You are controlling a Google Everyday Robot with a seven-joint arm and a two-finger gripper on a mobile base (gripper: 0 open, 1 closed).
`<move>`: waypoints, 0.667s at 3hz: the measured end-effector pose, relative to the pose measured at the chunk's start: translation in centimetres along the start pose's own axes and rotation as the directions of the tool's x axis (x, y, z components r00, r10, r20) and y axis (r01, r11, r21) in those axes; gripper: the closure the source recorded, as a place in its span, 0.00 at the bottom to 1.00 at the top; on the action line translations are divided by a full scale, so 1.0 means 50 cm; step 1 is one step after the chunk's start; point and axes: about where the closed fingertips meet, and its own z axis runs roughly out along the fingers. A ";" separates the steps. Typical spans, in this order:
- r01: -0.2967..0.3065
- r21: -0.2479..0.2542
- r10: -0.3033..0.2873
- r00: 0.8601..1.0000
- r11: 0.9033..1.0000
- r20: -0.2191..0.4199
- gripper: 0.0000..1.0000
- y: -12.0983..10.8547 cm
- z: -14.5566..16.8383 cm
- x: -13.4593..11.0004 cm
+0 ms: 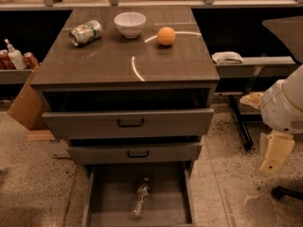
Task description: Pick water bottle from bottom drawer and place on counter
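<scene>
The water bottle, clear and crinkled with a dark cap, lies lengthwise in the open bottom drawer, near its middle. The counter is the grey-brown glossy cabinet top above the three drawers. My arm hangs at the right edge of the view, beside the cabinet, with a white rounded joint and the cream gripper pointing down over the floor. The gripper is well to the right of the bottom drawer and holds nothing that I can see.
On the counter stand a crushed green-and-white can, a white bowl and an orange. The two upper drawers are partly pulled out. A cardboard box sits at the left; a chair base is at the right.
</scene>
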 end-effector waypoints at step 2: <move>0.022 -0.069 -0.001 0.958 0.997 0.288 0.00 0.053 0.209 0.016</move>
